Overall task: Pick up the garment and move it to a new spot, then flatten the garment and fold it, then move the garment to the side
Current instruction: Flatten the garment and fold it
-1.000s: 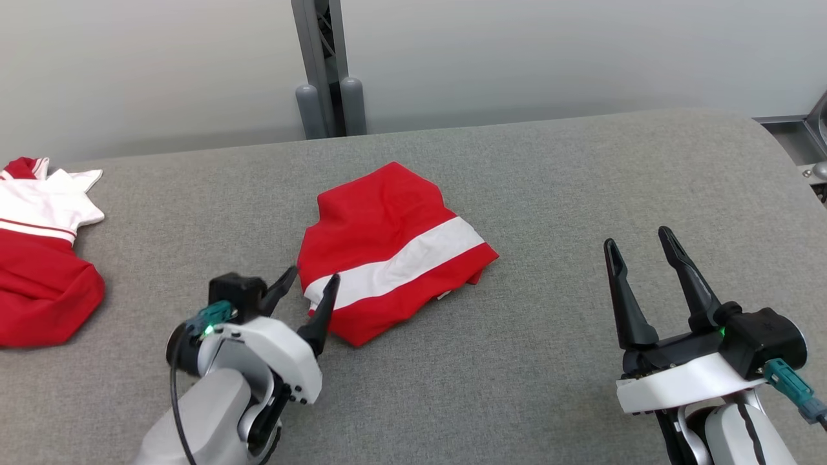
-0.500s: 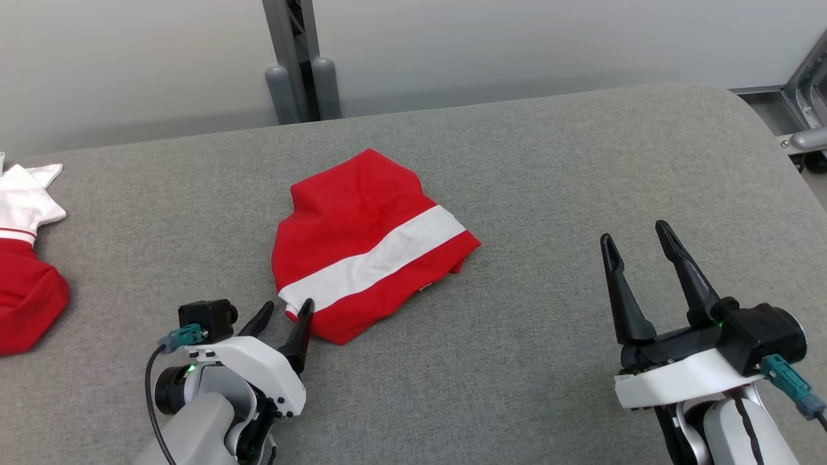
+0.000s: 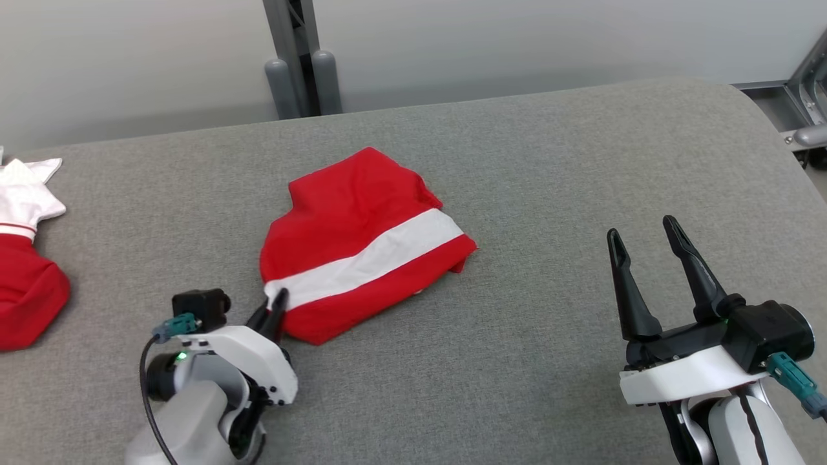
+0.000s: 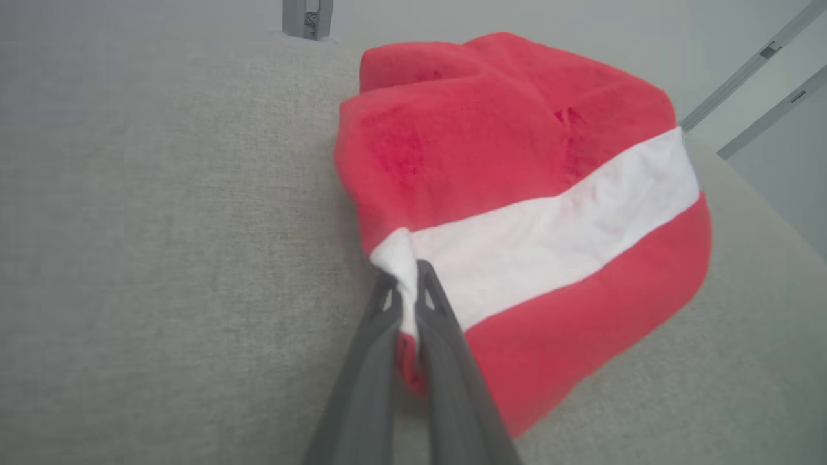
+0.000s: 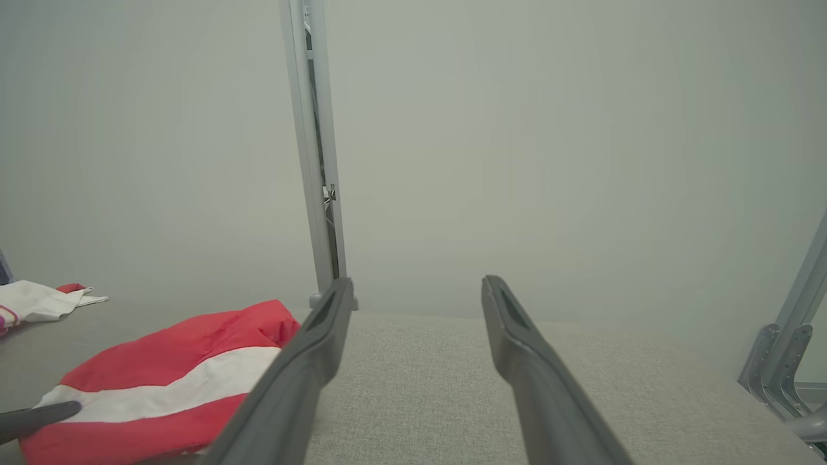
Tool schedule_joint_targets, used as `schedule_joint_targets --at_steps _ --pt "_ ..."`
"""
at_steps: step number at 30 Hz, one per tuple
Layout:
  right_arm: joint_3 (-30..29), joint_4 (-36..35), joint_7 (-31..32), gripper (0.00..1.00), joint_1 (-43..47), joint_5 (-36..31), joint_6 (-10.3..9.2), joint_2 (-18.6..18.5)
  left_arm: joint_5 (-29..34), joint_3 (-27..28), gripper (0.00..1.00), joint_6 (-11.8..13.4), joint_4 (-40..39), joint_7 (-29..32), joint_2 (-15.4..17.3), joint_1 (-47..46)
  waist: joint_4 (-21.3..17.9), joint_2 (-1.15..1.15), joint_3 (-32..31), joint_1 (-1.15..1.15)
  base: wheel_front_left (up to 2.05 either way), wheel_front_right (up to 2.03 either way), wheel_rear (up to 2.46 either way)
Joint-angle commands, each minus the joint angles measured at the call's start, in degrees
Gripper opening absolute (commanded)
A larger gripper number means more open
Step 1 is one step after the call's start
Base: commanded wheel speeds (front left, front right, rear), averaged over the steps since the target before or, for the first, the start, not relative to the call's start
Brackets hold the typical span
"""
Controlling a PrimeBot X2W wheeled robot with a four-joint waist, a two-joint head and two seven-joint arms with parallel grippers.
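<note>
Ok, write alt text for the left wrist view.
The left gripper is shut on the edge of a red garment, pinching the end of its white stripe. The garment lies bunched on a grey fabric surface.

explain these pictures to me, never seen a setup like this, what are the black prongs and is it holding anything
This is a two-armed robot at a grey padded table. The wide picture is from a camera on its head, looking down. The other two are from cameras on its wrists, each looking along that arm's two dark fingers, the prongs. The left gripper is shut on the near corner of a red garment with a white stripe; the left wrist view shows cloth pinched between its fingers. The right gripper is open, holds nothing and sits apart from the garment. A second garment, red and white, lies at the table's far left. A metal post stands behind.
</note>
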Motion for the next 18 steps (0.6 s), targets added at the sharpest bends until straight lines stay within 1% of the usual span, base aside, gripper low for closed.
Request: schedule_joint_targets --at_steps 1,10,14,18 --pt "-0.2 -0.2 -0.3 1.00 -0.2 0.0 0.01 -0.4 1.2 0.0 0.00 0.7 0.3 -0.5 1.3 -1.4 0.5 0.00 -0.2 0.00 0.00 0.00 0.00" --pt "-0.5 0.9 -0.3 1.00 0.5 0.7 0.01 -0.4 7.3 -1.3 0.00 6.3 -2.3 -0.8 6.6 -1.7 3.3 0.00 -0.9 0.00 0.00 0.00 0.00" --pt "-0.4 1.8 -0.3 1.00 0.5 0.9 0.01 -0.4 8.8 -2.6 0.00 8.6 -3.3 1.8 8.7 -0.8 4.1 0.00 -1.0 0.00 0.00 0.00 0.00" --pt "-0.3 2.6 -0.3 1.00 0.6 1.0 0.01 -0.4 9.7 -3.8 0.00 10.3 -5.3 4.5 10.1 0.0 4.6 0.00 -0.9 0.00 0.00 0.00 0.00"
